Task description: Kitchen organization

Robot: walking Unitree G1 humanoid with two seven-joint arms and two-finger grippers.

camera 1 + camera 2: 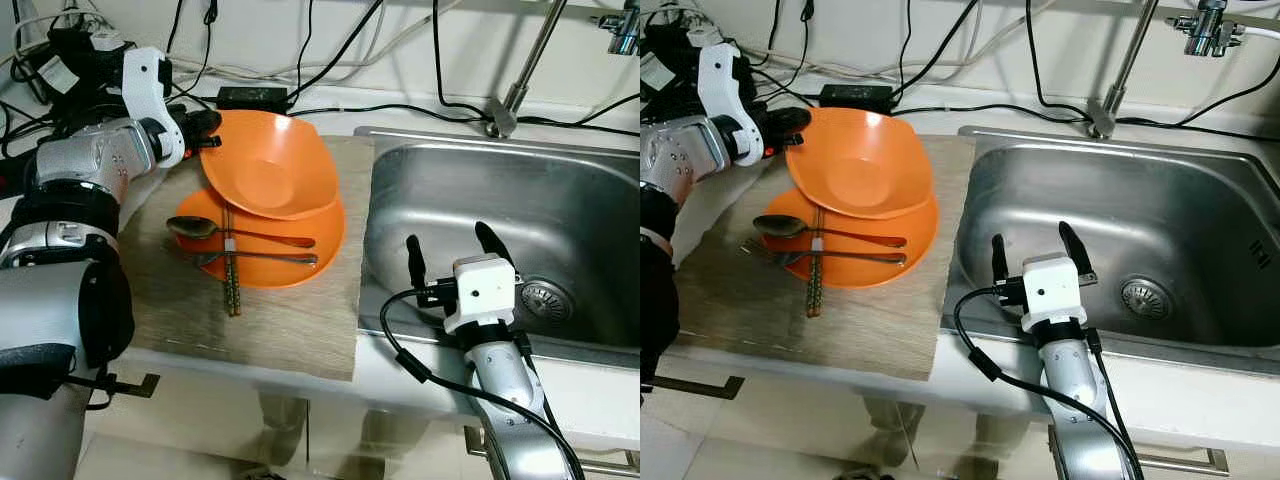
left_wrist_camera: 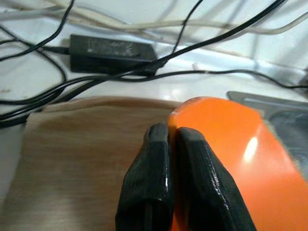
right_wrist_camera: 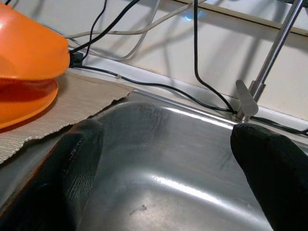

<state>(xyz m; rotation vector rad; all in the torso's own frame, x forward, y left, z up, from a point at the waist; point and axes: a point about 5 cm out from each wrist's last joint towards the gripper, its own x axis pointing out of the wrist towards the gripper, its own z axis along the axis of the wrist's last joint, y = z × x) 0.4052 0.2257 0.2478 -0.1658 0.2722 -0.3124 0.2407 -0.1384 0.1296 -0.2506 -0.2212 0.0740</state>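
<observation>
Now, at the sink-side table: we are mid-way through lifting a dish.
Left pincer (image 2: 168,139): clamped on the far left rim of the orange bowl (image 1: 268,165), one finger either side of the edge, almost no gap between them.
Orange bowl: tilted, its near edge resting over the orange plate (image 1: 315,250) beneath it, its gripped side raised toward the wall.
Orange plate: flat on the woven mat (image 1: 290,325), carrying a spoon (image 1: 195,227), a second piece of cutlery (image 1: 265,258) whose head we cannot make out, and a pair of chopsticks (image 1: 232,285) that run off its near edge onto the mat.
Right pincer (image 1: 452,250): spread wide, holding nothing, hovering over the near left part of the steel sink (image 1: 590,230).
Sink: bare steel, drain (image 1: 545,297) to the right of the right pincer, faucet stem (image 1: 515,95) behind.
Clutter: black cables and a power adapter (image 1: 250,97) lie on the table behind the bowl.
Step in hand, as we judge it: taking the bowl off the stack, probably to move it to the sink or elsewhere.
Next move calls for: a firm rim grip, a clean lift so the bowl clears the plate without dragging the cutlery, and a path that stays clear of the cables behind.
Risk, as we judge it: a thin rim pinch may let the bowl swing or slip.
</observation>
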